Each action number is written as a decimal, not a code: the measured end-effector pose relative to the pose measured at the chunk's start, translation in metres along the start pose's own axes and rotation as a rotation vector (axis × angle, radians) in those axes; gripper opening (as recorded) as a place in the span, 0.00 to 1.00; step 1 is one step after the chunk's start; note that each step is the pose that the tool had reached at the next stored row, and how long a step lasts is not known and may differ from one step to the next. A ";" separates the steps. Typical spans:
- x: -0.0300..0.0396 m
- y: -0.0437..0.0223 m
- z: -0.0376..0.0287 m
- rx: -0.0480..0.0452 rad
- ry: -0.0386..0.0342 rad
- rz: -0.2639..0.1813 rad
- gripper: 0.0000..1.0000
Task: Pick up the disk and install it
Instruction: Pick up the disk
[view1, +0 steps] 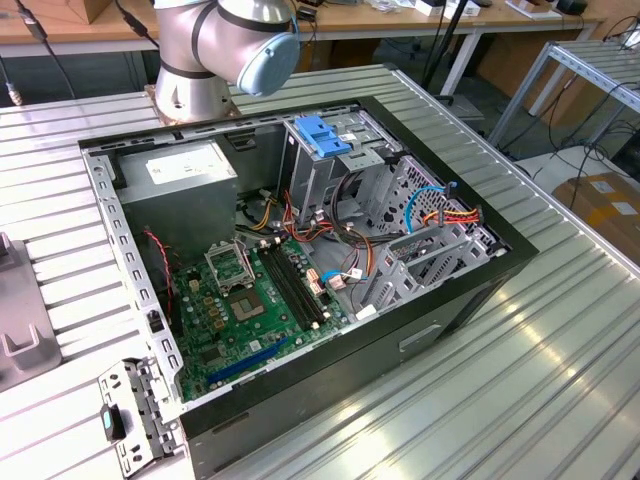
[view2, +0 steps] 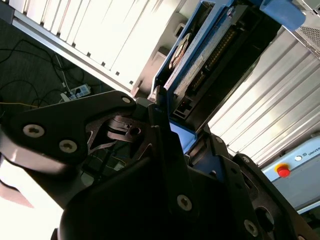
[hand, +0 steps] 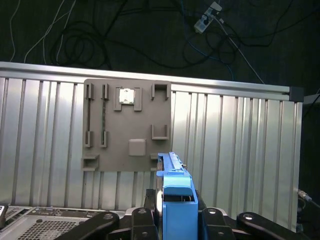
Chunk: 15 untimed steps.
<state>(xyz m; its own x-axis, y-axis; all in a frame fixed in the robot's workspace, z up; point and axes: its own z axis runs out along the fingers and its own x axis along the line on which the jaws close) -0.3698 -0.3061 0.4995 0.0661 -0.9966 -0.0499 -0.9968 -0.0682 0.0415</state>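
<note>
Plainly the black gripper (hand: 176, 202) is clenched on the flat rectangular grey-metal disk (view2: 196, 59) in its light-blue plastic carrier; in the first wrist view it stands edge-on before the ribbed aluminium table (hand: 240, 150) and a flat grey fixture plate (hand: 127, 127)

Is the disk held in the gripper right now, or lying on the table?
Held. In both wrist views the disk sits clamped in the gripper, away from the ribbed table.

Bright, even light, white glare on ribbed table (view1: 545, 365), soft shadows
</note>
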 end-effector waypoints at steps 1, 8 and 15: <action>0.0000 -0.0009 -0.0001 -0.0001 0.0001 0.000 0.37; 0.0004 -0.0061 -0.0002 -0.0001 0.0000 0.000 0.37; 0.0006 -0.0097 -0.0003 -0.0001 0.0001 0.000 0.37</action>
<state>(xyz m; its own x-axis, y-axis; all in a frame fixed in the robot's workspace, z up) -0.3600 -0.3061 0.4994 0.0660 -0.9966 -0.0498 -0.9968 -0.0681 0.0417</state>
